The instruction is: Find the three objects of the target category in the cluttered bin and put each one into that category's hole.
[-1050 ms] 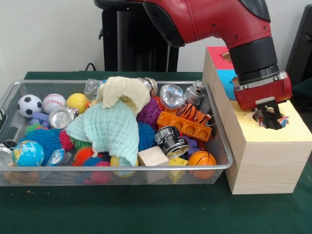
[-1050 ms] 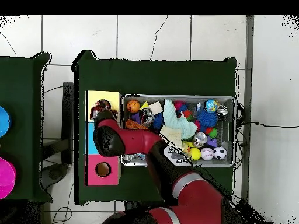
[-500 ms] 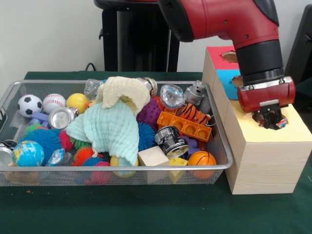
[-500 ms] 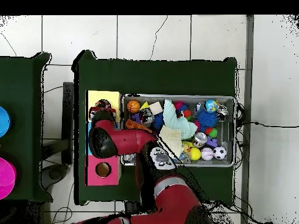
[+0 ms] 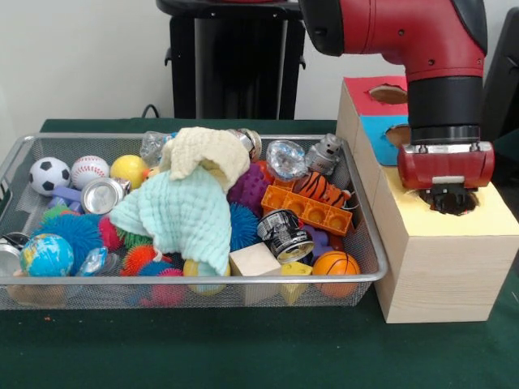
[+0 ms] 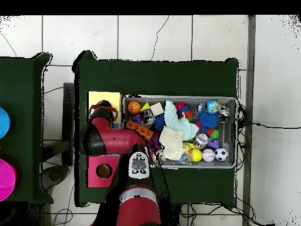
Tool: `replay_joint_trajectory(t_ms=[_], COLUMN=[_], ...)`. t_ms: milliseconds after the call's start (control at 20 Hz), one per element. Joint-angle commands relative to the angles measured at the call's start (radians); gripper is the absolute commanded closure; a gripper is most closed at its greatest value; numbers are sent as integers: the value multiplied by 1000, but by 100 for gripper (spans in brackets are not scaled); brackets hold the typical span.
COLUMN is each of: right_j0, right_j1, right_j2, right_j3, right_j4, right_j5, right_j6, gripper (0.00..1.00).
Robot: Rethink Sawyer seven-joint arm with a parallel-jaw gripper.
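The claw [image 5: 451,203] is sunk into the hole of the yellow box top [image 5: 495,215], its opening and contents untellable, so the drop-off step is judged in hand, and a lift back toward the bin [image 5: 195,279] is called for next

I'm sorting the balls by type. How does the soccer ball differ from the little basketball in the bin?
The soccer ball is white with black patches; the basketball is orange with dark lines. In the front view the soccer ball lies at the bin's far left corner, while the basketball sits at the near right, against the front mesh beside a yellow block. The soccer ball lies open on top; the basketball is partly behind the rim. Both are small round sports balls.
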Motion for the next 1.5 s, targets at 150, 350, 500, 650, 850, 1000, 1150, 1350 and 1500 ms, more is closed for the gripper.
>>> replay_joint_trajectory(t_ms=[150, 350, 500, 650, 850, 1000, 1150, 1350, 1500], right_j0=[-140, -153, -169, -186, -203, -161, 21, 78, -29], right_j1=[298, 305, 303, 304, 295, 286, 314, 335, 294], right_j2=[-38, -23, 1, 22, 46, -2, -236, -323, -177], right_j3=[-30, -46, -51, -44, -28, -33, -87, -96, -56], right_j4=[31, 27, 21, 17, 17, 35, 112, 142, 93], right_j5=[169, 187, 204, 212, 207, 216, 218, 149, 146], right_j6=[101, 98, 96, 101, 116, 128, 154, 149, 146], gripper=[100, 100, 100, 100, 100, 100, 100, 100, 100])
